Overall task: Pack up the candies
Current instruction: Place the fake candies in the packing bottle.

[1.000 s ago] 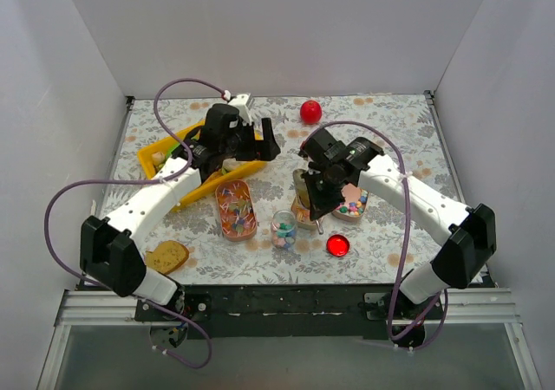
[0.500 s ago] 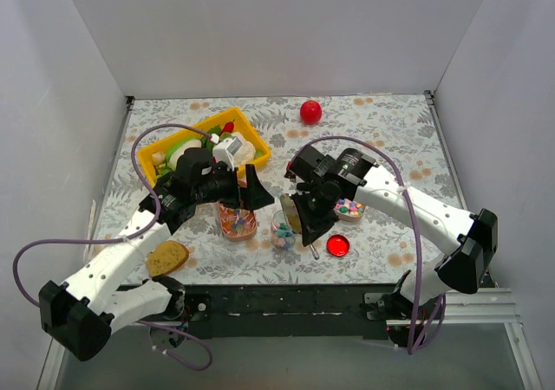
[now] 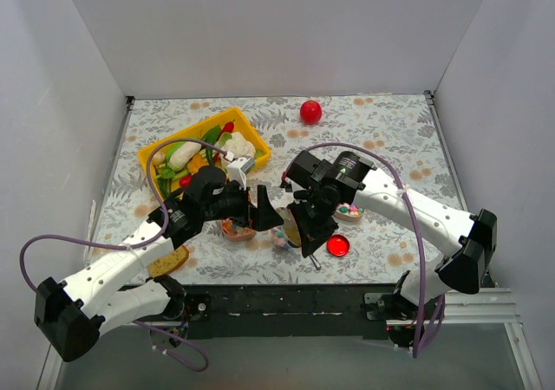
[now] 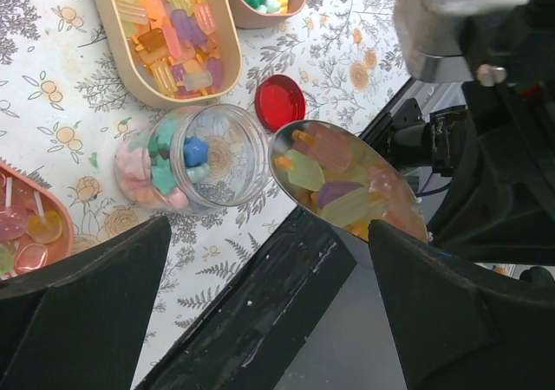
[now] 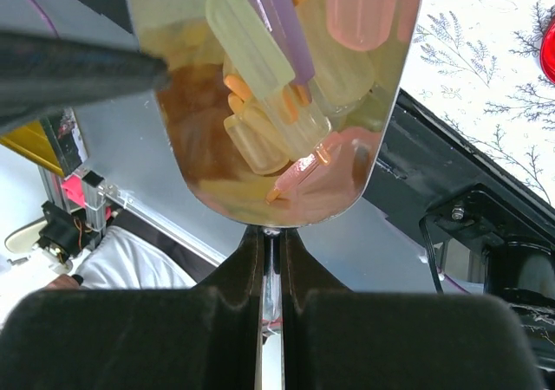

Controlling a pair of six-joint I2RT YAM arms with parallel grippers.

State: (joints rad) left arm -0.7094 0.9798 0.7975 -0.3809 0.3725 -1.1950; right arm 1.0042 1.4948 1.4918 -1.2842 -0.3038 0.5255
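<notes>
My right gripper (image 5: 271,260) is shut on the handle of a metal spoon (image 5: 277,95) heaped with pastel popsicle-shaped candies. In the left wrist view the loaded spoon (image 4: 347,191) hangs just right of an open glass jar (image 4: 195,160) partly filled with pastel candies. A beige oval tray (image 4: 173,39) of gummy candies lies beyond the jar. My left gripper (image 4: 269,321) is open and empty, hovering over the jar and the table's front edge. In the top view the left gripper (image 3: 260,210) and right gripper (image 3: 310,232) flank the jar (image 3: 279,239), which is mostly hidden.
The jar's red lid (image 3: 337,245) lies on the table to its right. A round dish of bead candies (image 3: 349,210) and a pink dish (image 3: 236,230) sit nearby. A yellow tray of toy vegetables (image 3: 204,152), a red ball (image 3: 310,111) and a biscuit (image 3: 167,260) are further off.
My left arm swung from the yellow tray toward the near edge, ending beside the jar. My right gripper carried the loaded spoon nearer, beside the jar.
</notes>
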